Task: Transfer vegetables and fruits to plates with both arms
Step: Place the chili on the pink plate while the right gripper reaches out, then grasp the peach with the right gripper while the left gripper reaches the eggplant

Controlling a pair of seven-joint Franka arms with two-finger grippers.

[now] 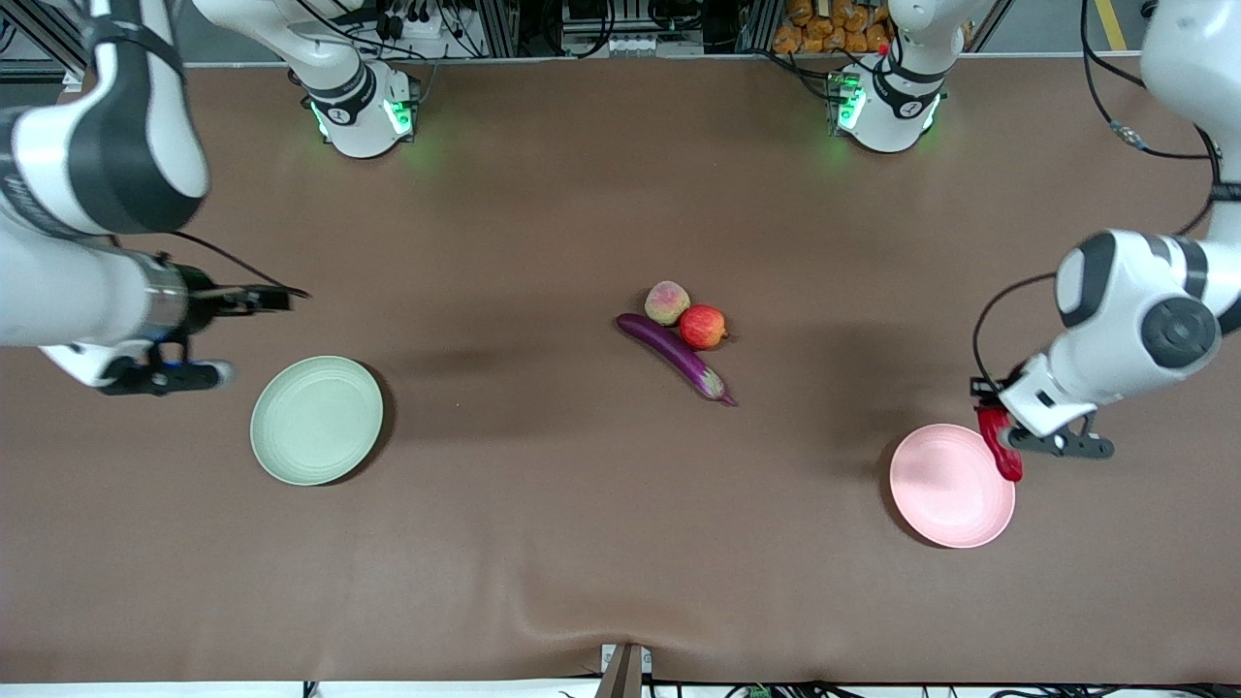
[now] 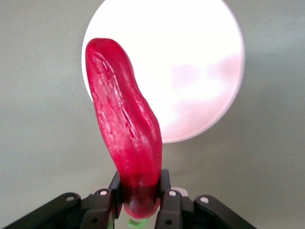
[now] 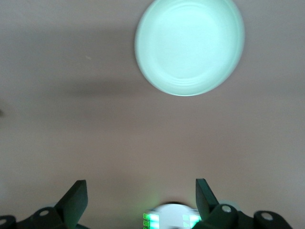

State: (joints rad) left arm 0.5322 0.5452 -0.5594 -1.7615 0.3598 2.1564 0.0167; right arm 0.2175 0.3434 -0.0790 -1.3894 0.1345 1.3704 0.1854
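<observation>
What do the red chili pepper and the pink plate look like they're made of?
Red chili pepper, held in the left gripper over the plate's edge: probably plastic, given its glossy, evenly red, faintly ridged skin. Pink plate: matte, uniform colour, likely plastic or wheat-straw composite; ceramic can't be excluded.

Even overhead light fills the room; the table [image 1: 543, 543] reads flat brown with soft shadows of my arms at three and nine o'clock. In my left wrist view the pink plate [image 2: 200, 71] blows out to white glare. The chili [image 2: 126, 138] shines glossy. My right wrist view is hazy, the green plate [image 3: 189, 45] soft-edged.
</observation>
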